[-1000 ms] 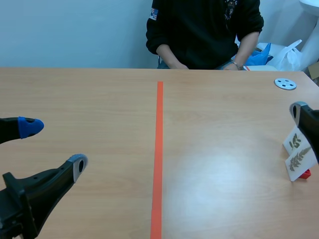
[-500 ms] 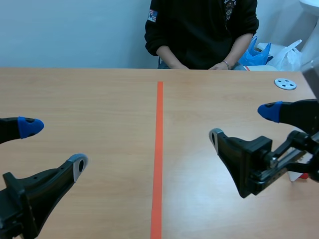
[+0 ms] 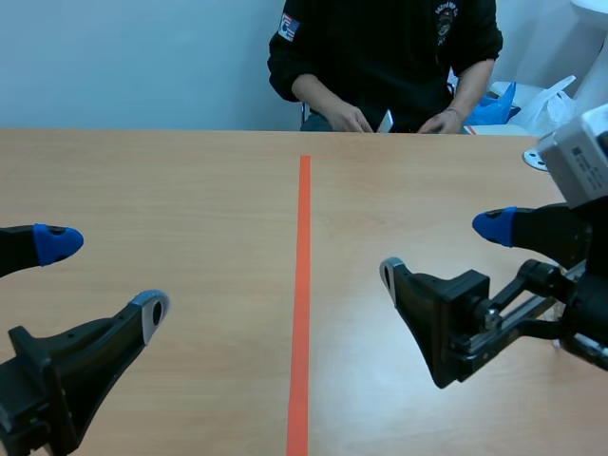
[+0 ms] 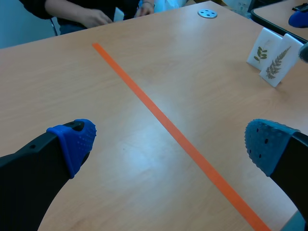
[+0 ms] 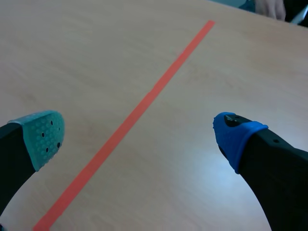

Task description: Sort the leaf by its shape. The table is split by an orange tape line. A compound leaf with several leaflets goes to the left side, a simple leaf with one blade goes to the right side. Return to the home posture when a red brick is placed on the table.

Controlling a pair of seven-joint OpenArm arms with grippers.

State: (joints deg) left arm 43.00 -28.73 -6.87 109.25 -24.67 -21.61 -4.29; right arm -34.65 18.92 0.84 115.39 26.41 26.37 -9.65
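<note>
Two white leaf cards stand upright side by side on the right half of the table. One shows a small sprig of a few leaflets [image 4: 261,48], the other a feathery frond with many leaflets [image 4: 278,60]. In the scene view my right arm hides them. My left gripper [image 3: 104,277] [image 4: 168,144] hovers open over the left half, holding nothing. On the other side of the orange tape line [image 3: 302,285] [image 5: 130,120], my right gripper [image 3: 442,250] [image 5: 139,137] also stands open and holds nothing.
A person sits across the table with both hands at its far edge, a small white thing [image 3: 385,121] between them. A grey disc [image 4: 207,13] [image 3: 530,157] lies at the far right. Plastic bags [image 3: 532,100] sit behind the table.
My right arm has swung in from the right edge toward the middle and now covers the leaf cards in the scene view. The person's hands have shifted and now hold something white. The left arm is still.
</note>
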